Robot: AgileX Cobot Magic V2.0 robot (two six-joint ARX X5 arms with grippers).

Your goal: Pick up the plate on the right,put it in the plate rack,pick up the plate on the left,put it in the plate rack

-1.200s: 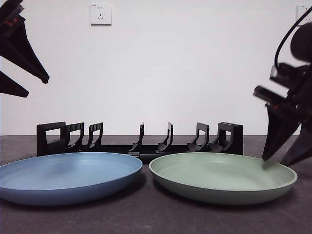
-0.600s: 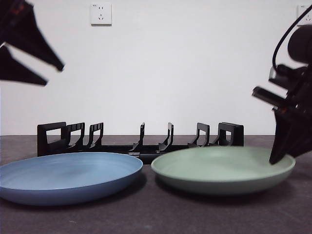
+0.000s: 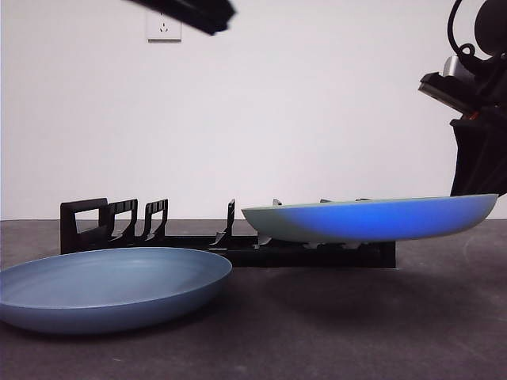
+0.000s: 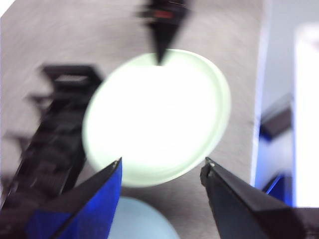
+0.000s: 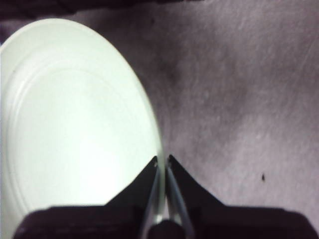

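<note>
One green plate (image 3: 372,219) tool-held (image 5: 162,164), rack (image 3: 103,226) bare

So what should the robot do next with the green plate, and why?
Probably carry it back over the plate rack and tip it upright. The right pincer pinches the green plate's rim, holding it flat, lifted clear of the table in front of the rack, so it can't slot between the dividers yet.

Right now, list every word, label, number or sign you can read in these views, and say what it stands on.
None can be read.
Wall socket: slots only, no lettering that shows.
Green plate, held by the right gripper: plain.
Blue plate: plain.
Plate rack: no markings that show.
The left wrist view is too blurred to show any text.
</note>
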